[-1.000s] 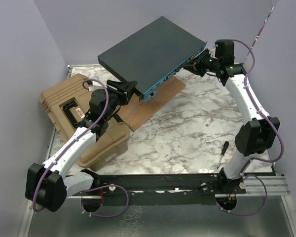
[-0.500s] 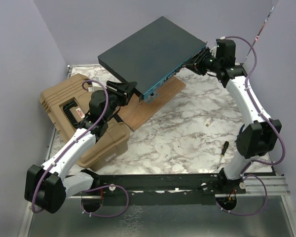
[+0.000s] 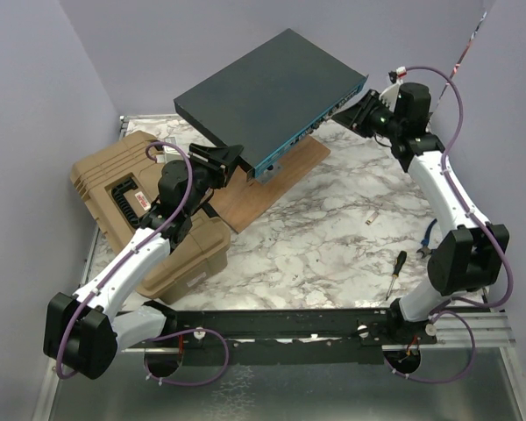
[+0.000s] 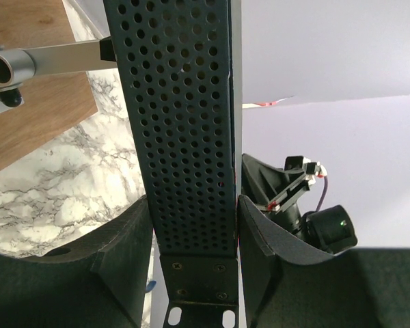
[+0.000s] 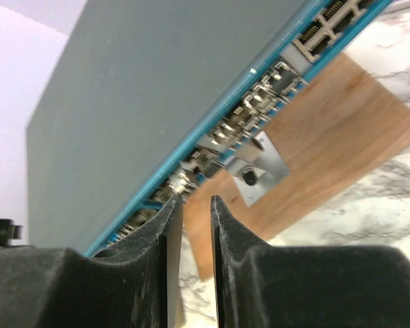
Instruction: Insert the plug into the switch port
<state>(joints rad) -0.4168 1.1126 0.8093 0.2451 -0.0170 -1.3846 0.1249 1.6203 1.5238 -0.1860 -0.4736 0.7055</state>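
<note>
Switch [image 3: 263, 92], a wide flat dark grey metal box with a teal port face, hangs tilted near the surface's [image 3: 333, 237] far edge, left hand [image 4: 195, 222] clamped on its perforated end. Right hand [image 5: 189, 205] narrow at the ports [image 5: 260, 96]; plug unseen, can't tell if held. Risk: off-axis push pivots the box, port missed.

**Q:** What is the switch [image 3: 267, 92] made of?

**A:** Matt dark grey metal. Its side is punched with small round holes, and its thin front face is painted teal. A bracket [image 5: 260, 167] on it is bare, pale brushed metal.

**Q:** And the rest?

**A:** The board [image 3: 285, 175] is smooth brown wood. The tabletop [image 3: 333, 237] is smooth, with a white-and-grey marble pattern. The case [image 3: 105, 180] is tan ribbed plastic, dull. The left hand [image 4: 191, 225] and right hand [image 5: 190, 212] look like black, matt, finely grained plastic.
</note>
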